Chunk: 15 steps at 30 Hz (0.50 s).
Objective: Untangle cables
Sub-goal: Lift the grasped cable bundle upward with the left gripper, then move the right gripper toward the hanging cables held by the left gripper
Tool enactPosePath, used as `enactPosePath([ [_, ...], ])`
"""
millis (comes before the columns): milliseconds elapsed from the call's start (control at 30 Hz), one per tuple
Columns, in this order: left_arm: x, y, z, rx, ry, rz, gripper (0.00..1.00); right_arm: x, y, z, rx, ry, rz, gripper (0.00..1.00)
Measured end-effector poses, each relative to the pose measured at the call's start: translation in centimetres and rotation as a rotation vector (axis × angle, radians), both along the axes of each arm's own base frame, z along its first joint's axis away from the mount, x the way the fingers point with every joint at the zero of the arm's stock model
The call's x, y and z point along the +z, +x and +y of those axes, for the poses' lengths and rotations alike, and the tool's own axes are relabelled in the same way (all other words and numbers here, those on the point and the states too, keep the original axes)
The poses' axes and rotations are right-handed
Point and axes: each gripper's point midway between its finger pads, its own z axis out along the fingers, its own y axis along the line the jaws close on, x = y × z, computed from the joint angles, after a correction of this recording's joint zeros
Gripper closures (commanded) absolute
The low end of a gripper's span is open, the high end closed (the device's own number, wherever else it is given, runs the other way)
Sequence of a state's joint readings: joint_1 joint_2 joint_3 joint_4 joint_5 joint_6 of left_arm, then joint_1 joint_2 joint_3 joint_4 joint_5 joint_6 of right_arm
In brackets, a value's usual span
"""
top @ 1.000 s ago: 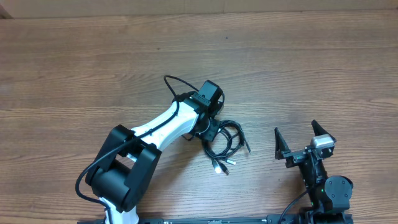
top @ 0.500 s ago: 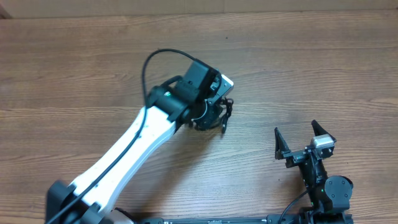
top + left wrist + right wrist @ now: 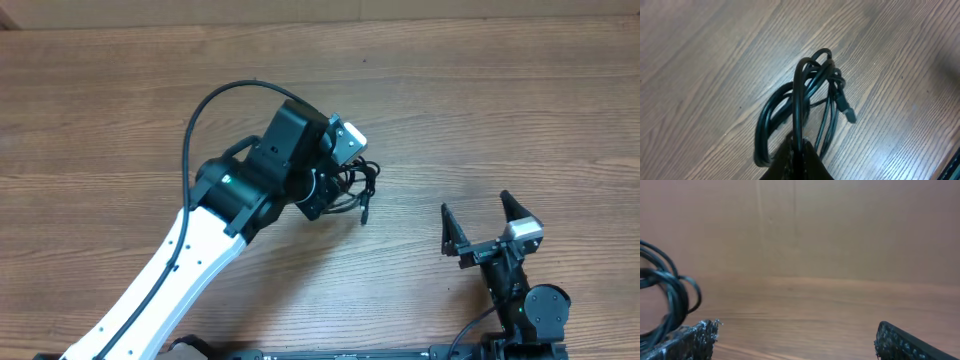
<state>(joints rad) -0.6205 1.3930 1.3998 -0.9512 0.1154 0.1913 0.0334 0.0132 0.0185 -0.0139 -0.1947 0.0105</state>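
At frame centre, my left end effector (image 3: pixel 798 154) clamps the cables (image 3: pixel 800 100), loops hanging toward my open right end effector (image 3: pixel 477 212), lower right.

My left gripper (image 3: pixel 799 149) is pinched tight on a bundle of thin black cables (image 3: pixel 801 85), with the loops fanning out just ahead of my fingertips. One small black plug (image 3: pixel 850 116) sticks out right of the loops, over the brown wood-grain table (image 3: pixel 710 60).
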Motion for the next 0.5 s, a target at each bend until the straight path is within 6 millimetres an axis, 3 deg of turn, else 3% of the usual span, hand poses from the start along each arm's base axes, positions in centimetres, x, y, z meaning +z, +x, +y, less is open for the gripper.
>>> enactPosePath([
  [167, 1.2, -0.4, 0.3, 0.0, -0.021, -0.029, 0.96, -0.6, -0.9, 1.4, 0.088, 0.095, 0.124, 0.0],
  [500, 2.3, -0.3, 0.2, 0.025, -0.06, -0.048, 0.96, 8.1, -5.4, 3.0, 0.186, 0.145, 0.266, 0.0],
])
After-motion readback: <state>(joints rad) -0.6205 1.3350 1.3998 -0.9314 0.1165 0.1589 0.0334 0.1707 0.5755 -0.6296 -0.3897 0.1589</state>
